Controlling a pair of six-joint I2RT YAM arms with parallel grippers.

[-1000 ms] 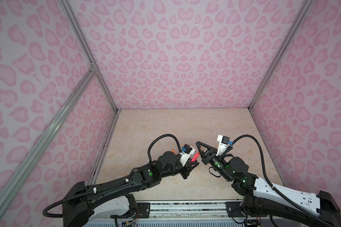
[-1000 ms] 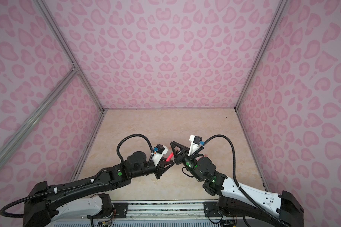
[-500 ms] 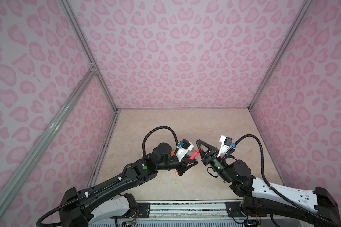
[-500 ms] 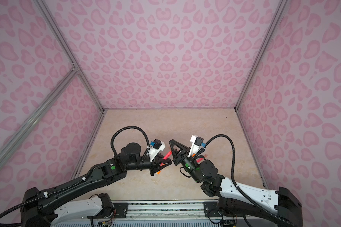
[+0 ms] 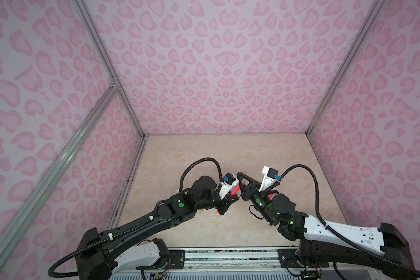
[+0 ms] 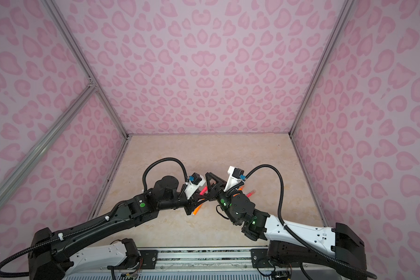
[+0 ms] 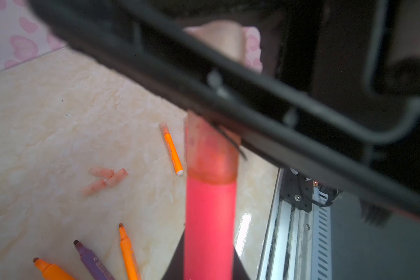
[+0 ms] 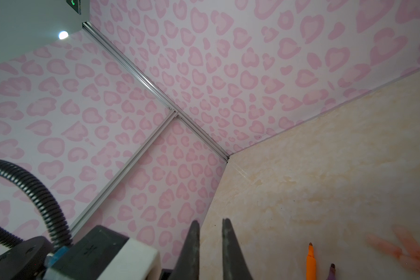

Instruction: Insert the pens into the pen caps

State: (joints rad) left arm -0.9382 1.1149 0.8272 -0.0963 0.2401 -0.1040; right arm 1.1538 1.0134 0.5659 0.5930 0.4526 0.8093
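My left gripper is shut on a pink-red pen, which carries a translucent pen cap on its far end. The cap's middle is hidden behind the black side of my right gripper. The right gripper's fingers stand close together, shut on the pen cap, pointing toward the back wall. In both top views the two grippers meet at mid-table, left gripper beside the pink-red pen. Three loose pen caps lie on the table. Nearby lie a capped orange pen, two uncapped orange pens and a purple pen.
Another pink-red pen and an orange pen lie beside the right wrist. An orange pen lies under the left gripper. Pink patterned walls close three sides. A metal rail runs along the front edge of the beige table.
The left arm has swung its wrist toward the back and left, uncovering an orange pen beneath it. The pink-red pen stays in its grip against the right gripper, which has barely moved.
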